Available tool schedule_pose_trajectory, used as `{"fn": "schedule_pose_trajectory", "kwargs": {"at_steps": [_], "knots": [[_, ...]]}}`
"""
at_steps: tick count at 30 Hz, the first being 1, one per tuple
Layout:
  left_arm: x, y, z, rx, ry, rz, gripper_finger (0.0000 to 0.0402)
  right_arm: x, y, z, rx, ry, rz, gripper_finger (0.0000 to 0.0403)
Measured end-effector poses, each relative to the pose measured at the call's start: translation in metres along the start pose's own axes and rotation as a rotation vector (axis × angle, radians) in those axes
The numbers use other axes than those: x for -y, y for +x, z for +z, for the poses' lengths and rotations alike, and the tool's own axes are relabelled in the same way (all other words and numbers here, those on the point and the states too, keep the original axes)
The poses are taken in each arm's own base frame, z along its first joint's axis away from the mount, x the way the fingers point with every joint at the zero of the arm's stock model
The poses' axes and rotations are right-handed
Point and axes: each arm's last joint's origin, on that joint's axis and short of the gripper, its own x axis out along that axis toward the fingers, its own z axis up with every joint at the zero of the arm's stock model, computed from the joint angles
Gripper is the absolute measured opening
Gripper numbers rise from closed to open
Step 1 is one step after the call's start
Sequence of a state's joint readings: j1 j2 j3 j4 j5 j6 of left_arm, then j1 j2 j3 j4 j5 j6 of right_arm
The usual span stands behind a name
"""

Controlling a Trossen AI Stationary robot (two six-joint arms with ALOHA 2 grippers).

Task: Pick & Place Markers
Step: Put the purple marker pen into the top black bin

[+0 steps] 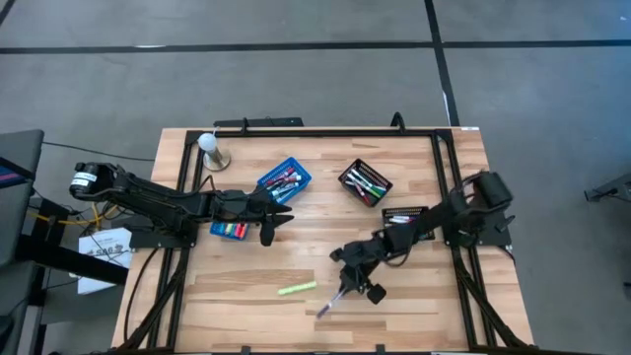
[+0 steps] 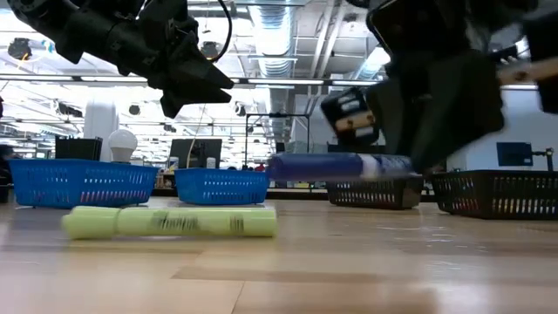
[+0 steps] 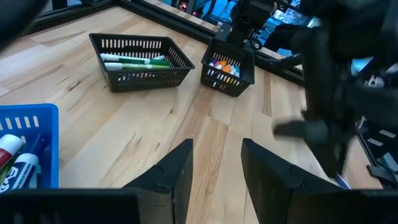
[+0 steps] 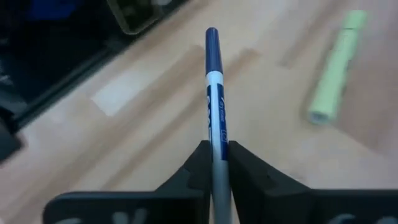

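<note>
My right gripper (image 1: 353,286) is near the table's front middle, shut on a blue-capped, white-barrelled marker (image 4: 214,93). In the low view that marker (image 2: 336,166) hangs clear of the wood. A light green marker (image 1: 296,288) lies flat on the table just left of it, and shows in the right wrist view as the green marker (image 4: 334,71). My left gripper (image 3: 214,167) hovers open above the table's middle-left, near the blue baskets, with nothing between its fingers. My right gripper pinches the marker's white barrel (image 4: 219,152) between its two fingers. The marker lies along the fingers, its blue cap end (image 4: 212,46) sticking out ahead toward the near left. The fingers slant down from the table's right side. The marker is lifted clear, about level.
A blue basket (image 1: 284,180) with markers stands left of centre at the back, and another blue basket (image 1: 229,229) lies under the left arm. Two black mesh baskets (image 1: 365,182) (image 1: 404,215) hold markers at the right. A white-bulbed stand (image 1: 210,150) is at the far left.
</note>
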State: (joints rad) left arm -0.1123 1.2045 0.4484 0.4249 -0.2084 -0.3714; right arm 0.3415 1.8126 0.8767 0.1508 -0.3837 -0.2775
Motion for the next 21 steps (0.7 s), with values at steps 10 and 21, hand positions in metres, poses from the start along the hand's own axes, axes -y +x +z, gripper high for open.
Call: {"fn": "schedule_pose_trajectory", "kwargs": {"at_steps": [10,21], "knots": [[0.000,0.000,-0.001,-0.003,0.001,0.001,0.0131,0.012,-0.096,0.009,-0.228,0.161,-0.520,0.0034],[0.000,0.000,-0.001,-0.002,0.000,0.001,0.0131,0.053,-0.165,-0.033,-0.423,0.635,-1.117,0.0025]]}}
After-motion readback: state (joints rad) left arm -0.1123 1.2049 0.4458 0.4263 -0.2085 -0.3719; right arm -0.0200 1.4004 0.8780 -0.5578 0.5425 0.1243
